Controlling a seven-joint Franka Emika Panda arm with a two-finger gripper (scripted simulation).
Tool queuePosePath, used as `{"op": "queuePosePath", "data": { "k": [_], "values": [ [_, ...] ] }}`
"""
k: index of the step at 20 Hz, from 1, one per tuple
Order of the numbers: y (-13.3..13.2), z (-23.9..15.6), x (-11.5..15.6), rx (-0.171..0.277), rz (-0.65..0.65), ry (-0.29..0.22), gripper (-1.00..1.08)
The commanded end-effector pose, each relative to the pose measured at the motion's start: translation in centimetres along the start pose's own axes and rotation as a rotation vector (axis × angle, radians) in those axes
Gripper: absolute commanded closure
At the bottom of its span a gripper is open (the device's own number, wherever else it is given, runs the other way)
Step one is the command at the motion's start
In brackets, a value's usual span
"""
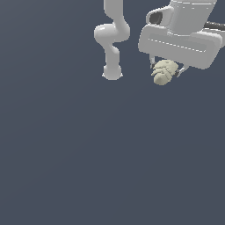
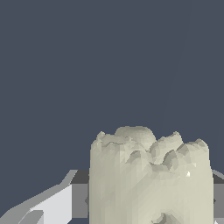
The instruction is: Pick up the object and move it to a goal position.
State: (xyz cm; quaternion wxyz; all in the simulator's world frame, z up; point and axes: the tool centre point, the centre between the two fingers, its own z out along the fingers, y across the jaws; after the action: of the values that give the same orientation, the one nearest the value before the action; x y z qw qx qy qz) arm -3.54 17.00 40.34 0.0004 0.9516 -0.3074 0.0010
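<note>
The object (image 1: 164,71) is a pale cream, lumpy thing with ridged lobes. It hangs under the white gripper (image 1: 166,69) near the exterior view's upper right, well above the dark floor. The gripper is shut on it, one finger on each side. In the wrist view the object (image 2: 148,179) fills the space between the fingers (image 2: 57,203) and the fingertips show on either side of it. The gripper's white body (image 1: 180,41) is wider than the object.
The arm's white links and base (image 1: 112,72) stand at the top centre of the exterior view, to the exterior view's left of the gripper. A plain dark grey-blue floor (image 1: 88,154) spreads under everything.
</note>
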Motion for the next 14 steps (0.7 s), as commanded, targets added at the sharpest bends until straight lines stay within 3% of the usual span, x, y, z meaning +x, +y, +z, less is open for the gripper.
{"op": "queuePosePath", "data": {
  "k": [1,14],
  "values": [
    [-0.6,-2.4,-0.8,-0.001,0.0,-0.001,1.08],
    [-2.7,-9.3,-2.7,0.0,0.0,-0.002,1.08]
  ]
}}
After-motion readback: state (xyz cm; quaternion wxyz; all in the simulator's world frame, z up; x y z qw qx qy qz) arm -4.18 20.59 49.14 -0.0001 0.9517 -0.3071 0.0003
